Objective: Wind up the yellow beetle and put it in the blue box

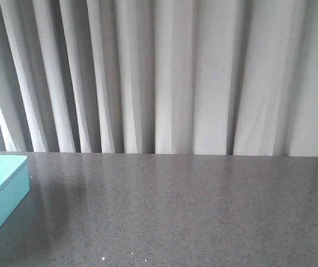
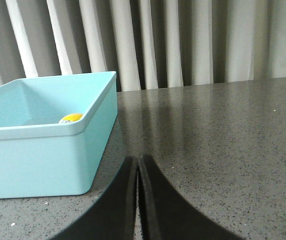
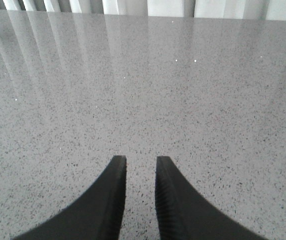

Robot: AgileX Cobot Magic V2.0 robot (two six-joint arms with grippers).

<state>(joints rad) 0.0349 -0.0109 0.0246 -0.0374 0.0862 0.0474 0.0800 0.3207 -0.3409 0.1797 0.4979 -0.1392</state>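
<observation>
Front view: the blue box sits at the left edge of the grey speckled table, only one corner of it in frame. White curtains hang behind the table. Neither gripper appears in this view.

Left wrist view: the left gripper has its two black fingers pressed together, tips touching, with nothing between them. The blue box stands on the table just ahead of the fingertips and off to one side, not touching them. The yellow beetle lies inside the box, behind the near wall; only its rounded top shows above the rim.

Right wrist view: the right gripper holds its fingers slightly apart, a narrow gap between them, gripping nothing. Bare table extends ahead of the fingertips.
</observation>
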